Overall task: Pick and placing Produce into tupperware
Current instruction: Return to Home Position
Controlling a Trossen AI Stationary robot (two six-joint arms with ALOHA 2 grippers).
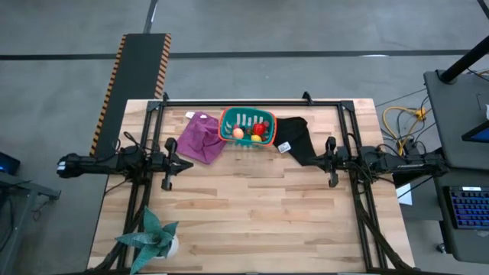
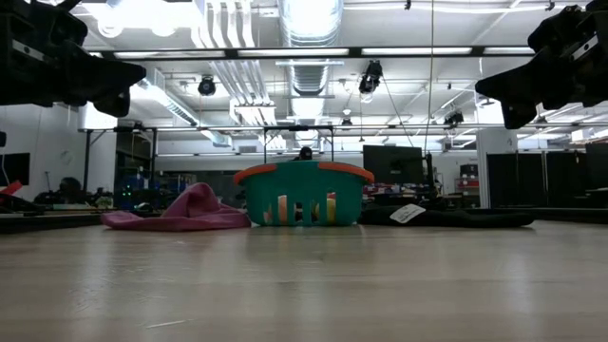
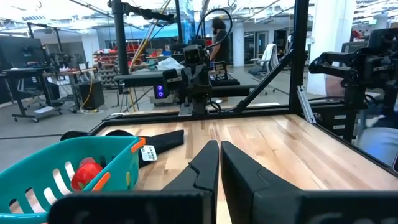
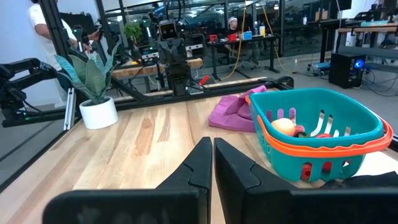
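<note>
The teal tupperware [image 1: 246, 127] with an orange rim stands on the table near its far edge, between a purple cloth and a black cloth. Inside lie the produce pieces: an orange-peach ball [image 1: 238, 133], a red piece [image 1: 260, 128] and a yellow piece [image 1: 256, 138]. The right wrist view shows the tupperware [image 4: 320, 134] with the peach ball [image 4: 283, 126]; the left wrist view shows the tupperware [image 3: 68, 171] with a red piece [image 3: 85, 174]. My left gripper [image 1: 174, 162] hovers left of the container, shut and holding nothing. My right gripper [image 1: 327, 160] hovers to its right, shut and holding nothing.
A purple cloth [image 1: 200, 137] lies left of the tupperware, and a black cloth [image 1: 296, 140] with a white tag lies to its right. A green spiky plant [image 1: 153, 237] in a white pot stands at the table's near left corner. Bare wood lies between the arms.
</note>
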